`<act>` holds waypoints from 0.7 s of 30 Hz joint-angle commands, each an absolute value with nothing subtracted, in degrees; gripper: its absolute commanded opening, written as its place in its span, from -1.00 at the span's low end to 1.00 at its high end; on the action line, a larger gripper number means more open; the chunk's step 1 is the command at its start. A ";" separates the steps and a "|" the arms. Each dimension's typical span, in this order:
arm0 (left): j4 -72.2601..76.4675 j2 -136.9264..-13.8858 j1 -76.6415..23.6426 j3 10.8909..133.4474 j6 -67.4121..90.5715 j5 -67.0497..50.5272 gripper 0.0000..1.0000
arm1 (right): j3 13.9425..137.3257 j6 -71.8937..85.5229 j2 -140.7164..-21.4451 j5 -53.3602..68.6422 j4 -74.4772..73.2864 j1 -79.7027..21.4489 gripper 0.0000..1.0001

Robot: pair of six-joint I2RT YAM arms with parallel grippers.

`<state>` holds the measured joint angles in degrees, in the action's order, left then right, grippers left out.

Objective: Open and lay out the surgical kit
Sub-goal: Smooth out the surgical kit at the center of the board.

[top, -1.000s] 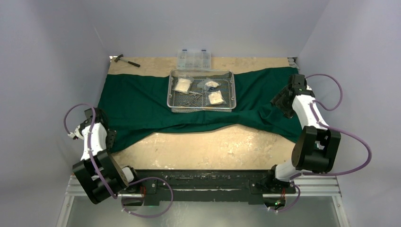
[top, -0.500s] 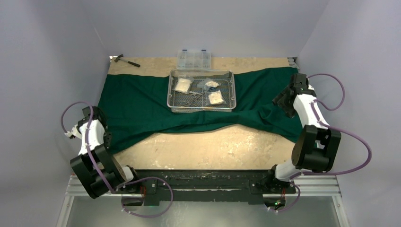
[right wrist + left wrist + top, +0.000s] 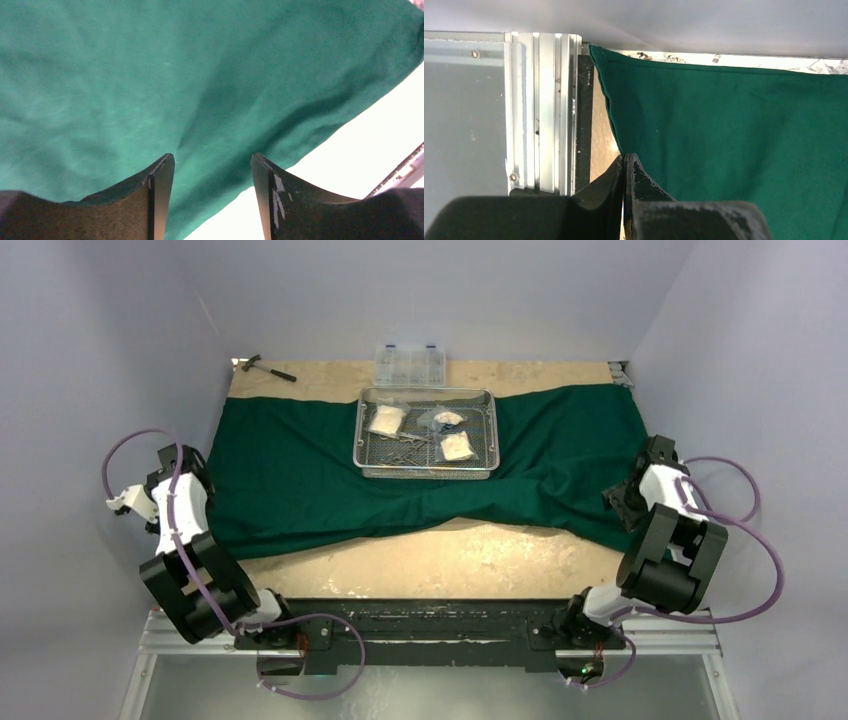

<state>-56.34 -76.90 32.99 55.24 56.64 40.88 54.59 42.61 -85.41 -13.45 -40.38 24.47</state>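
**Grippers**
- Left gripper (image 3: pixel 624 160): fully closed, fingertips pressed together on the hem of the dark green cloth wrap (image 3: pixel 290 470), at the table's (image 3: pixel 430 560) near-left corner. Appears to pinch the hem, with nothing else in the grip.
- Right gripper (image 3: pixel 212 159): jaws well apart and holding nothing. Hangs over the cloth by its near-right edge. Contact with the cloth cannot be told.

**Layout, largest first**
- Dark green cloth wrap: spread across the table from left edge to right edge, leaving bare strips along the far and near edges.
- Wire-mesh tray (image 3: pixel 428 392): on the cloth, at the middle of the far edge.
- Three gauze packets (image 3: pixel 386 420) and steel instruments (image 3: pixel 410 445): inside the tray.
- Clear compartment box (image 3: pixel 409 362): at the far edge, just behind the tray.
- Hammer (image 3: pixel 268 367): at the far-left corner.

**Change over the last second**
- Left arm: swung outward past the left edge; jaws gone from open to closed.
- Right arm: drawn back from the far-right area to the near-right edge.
- Cloth: near-left corner pulled outward, near hem straighter.
- Tray, box and hammer: unmoved.

**Markings**
- Any print on the packets or box: too small to read.
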 commanded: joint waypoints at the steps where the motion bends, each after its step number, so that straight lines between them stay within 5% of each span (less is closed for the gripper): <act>1: -56.33 -77.65 33.66 54.89 57.95 44.65 -1.00 | 51.27 46.33 -83.40 -13.96 -41.46 26.98 0.17; 21: -51.82 -84.10 33.67 56.68 55.00 41.75 -1.00 | 44.16 56.82 -78.68 -19.98 -46.59 28.24 0.12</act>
